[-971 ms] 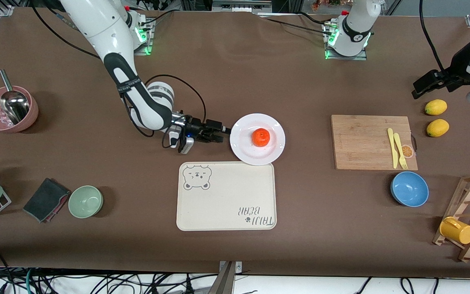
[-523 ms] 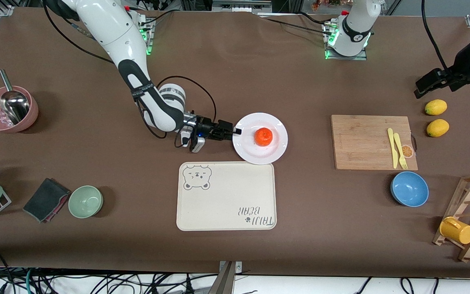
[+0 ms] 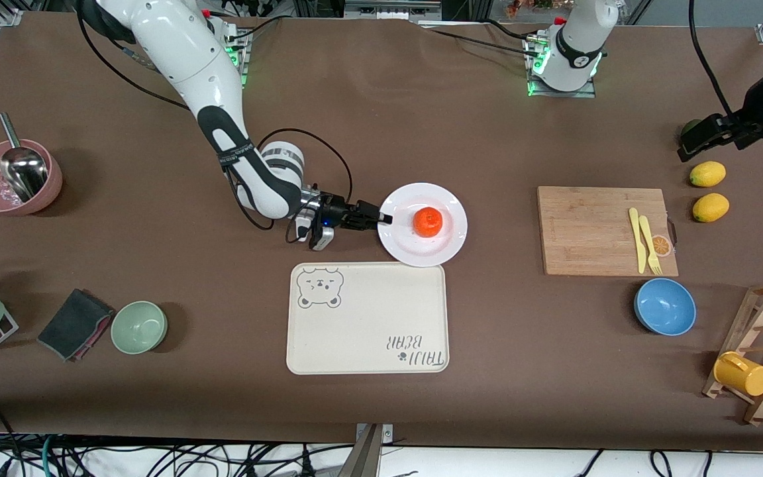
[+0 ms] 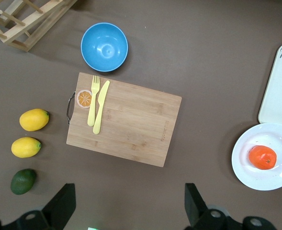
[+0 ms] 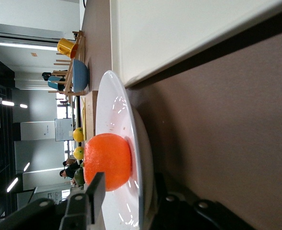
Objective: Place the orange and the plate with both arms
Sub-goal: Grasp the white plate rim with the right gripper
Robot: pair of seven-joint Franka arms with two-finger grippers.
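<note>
The cream tray (image 3: 367, 318) lies nearest the front camera. Just past it, the plate (image 3: 446, 246) carries the orange (image 3: 427, 222), so both can be moved together. The right gripper (image 3: 385, 218) is closing on the plate's rim, one finger above, one below. The left gripper (image 3: 696, 137) is held waiting, fingers apart, over the lemons (image 3: 707, 174).

Both arms are glossy white with black joint sections. The right arm (image 3: 222, 126) carries black looping cables and a silver ribbed ring. Green lights glow at both bases.

"TAIJI BEAR" on the cream tray (image 3: 355, 311), upside down in front view.
</note>
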